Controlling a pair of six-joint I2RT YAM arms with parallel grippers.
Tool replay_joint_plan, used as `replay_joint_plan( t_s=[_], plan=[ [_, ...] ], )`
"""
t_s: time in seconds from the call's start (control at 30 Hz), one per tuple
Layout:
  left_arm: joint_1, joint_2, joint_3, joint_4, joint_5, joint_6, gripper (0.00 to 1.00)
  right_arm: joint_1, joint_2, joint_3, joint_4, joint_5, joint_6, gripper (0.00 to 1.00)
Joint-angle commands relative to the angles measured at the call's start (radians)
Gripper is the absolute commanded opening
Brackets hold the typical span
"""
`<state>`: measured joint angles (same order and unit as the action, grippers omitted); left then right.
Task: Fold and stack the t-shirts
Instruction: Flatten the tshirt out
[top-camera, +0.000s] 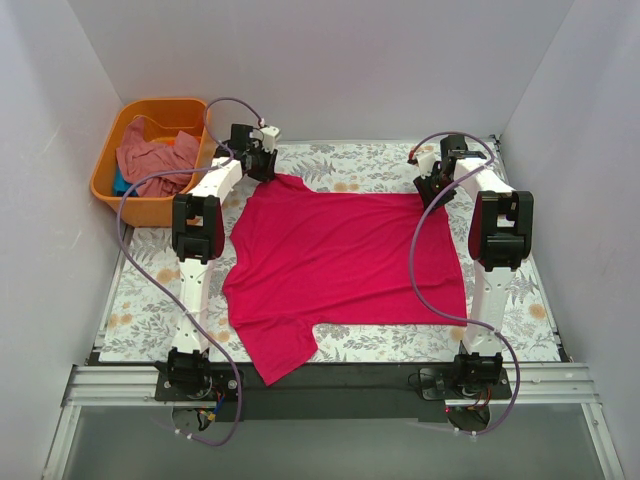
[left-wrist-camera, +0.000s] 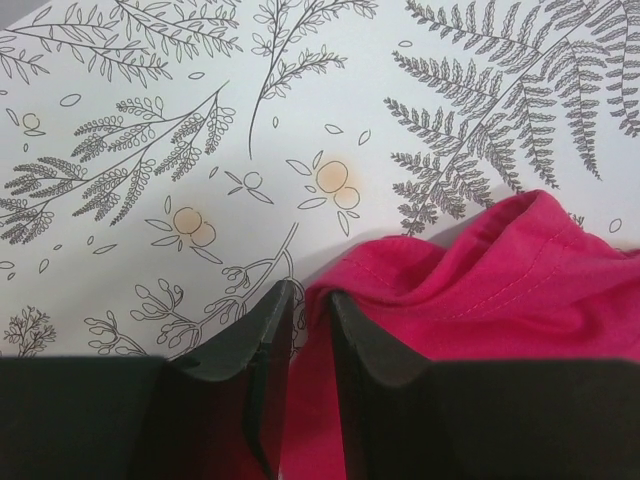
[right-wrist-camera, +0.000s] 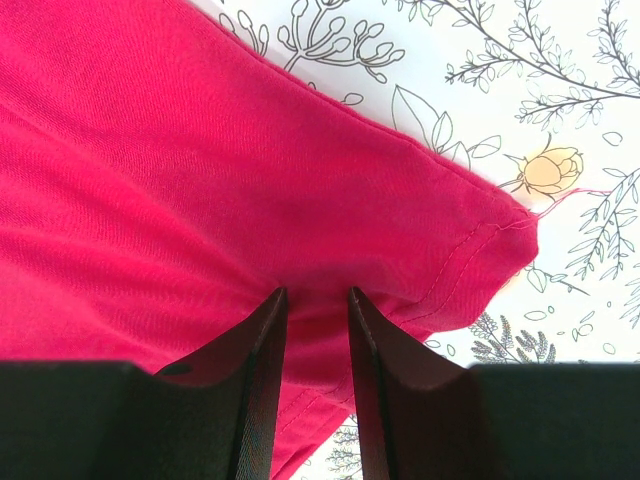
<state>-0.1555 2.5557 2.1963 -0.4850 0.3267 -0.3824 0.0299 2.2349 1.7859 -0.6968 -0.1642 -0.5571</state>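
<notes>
Opening fold of the first garment. The crimson-pink t-shirt lies spread flat on the floral worktop, between your two arms, neck end to the left and hem to the right; one sleeve trails off toward the near edge.

The left gripper sits at the far left corner of the shirt, by the far sleeve; its fingers are drawn close with a raised fold of cloth pinched between them. The right gripper sits at the far right corner; in the right wrist view its fingers straddle the cloth just inside the stitched hem corner, and creases run into the gap.

The salmon-pink t-shirt and a glimpse of the teal-blue t-shirt wait in the orange tub at the far left, well apart from the work.

Judged step: only the far left corner is gripped and no fold is made yet. The next move probably calls for you to close the right gripper, then lift both corners together and carry the far edge toward the near edge; keep the arms level and evenly paced so the cloth stays taut; watch that the loose near sleeve does not bunch beneath the fold.
</notes>
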Motion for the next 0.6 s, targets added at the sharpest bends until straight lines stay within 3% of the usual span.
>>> replay_joint_plan(
  t_s=[0.0, 0.23, 0.37, 0.57],
  plan=[
    [-0.004, -0.003, 0.029, -0.012, 0.008, -0.001, 0.21, -0.004, 0.028, 0.015, -0.050, 0.020, -0.017, 0.37],
    [-0.004, -0.011, 0.097, 0.002, -0.072, 0.023, 0.01, -0.004, 0.031, 0.015, -0.050, 0.025, -0.017, 0.36],
    [-0.015, -0.044, 0.103, 0.022, -0.159, 0.138, 0.00, -0.004, 0.043, 0.024, -0.052, 0.034, -0.017, 0.36],
    [-0.053, -0.104, -0.012, 0.123, -0.299, 0.329, 0.00, -0.004, 0.052, 0.036, -0.050, 0.029, -0.010, 0.36]
  ],
)
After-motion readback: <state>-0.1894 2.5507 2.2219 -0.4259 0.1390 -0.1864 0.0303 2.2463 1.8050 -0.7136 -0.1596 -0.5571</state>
